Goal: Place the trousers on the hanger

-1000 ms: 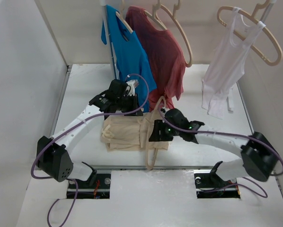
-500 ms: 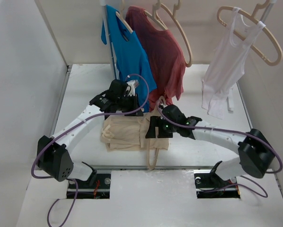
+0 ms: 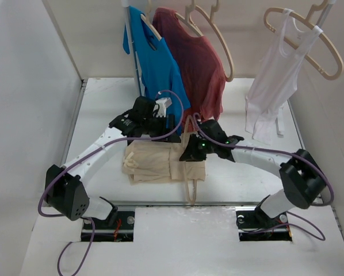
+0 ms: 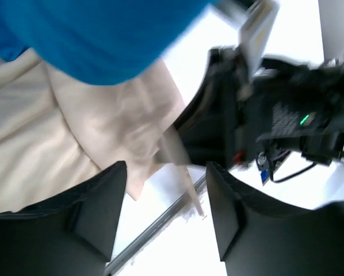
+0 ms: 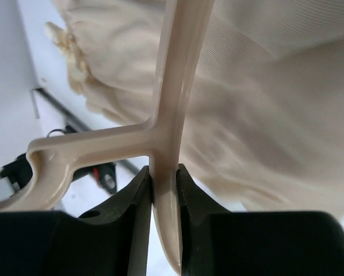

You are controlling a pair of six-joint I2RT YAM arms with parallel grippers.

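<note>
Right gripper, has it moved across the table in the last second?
Yes. The right gripper, shut on the hanger, has shifted up the top view, away from the near edge and closer to the hem of the hanging red T-shirt.

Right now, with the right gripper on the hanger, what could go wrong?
The right gripper pinches the hanger on a narrow bar; it may twist or slip out when lifted.
The left gripper is open, so nothing holds the trousers; they may slip off the hanger.
The blue T-shirt hangs close over the left gripper and may snag.
</note>
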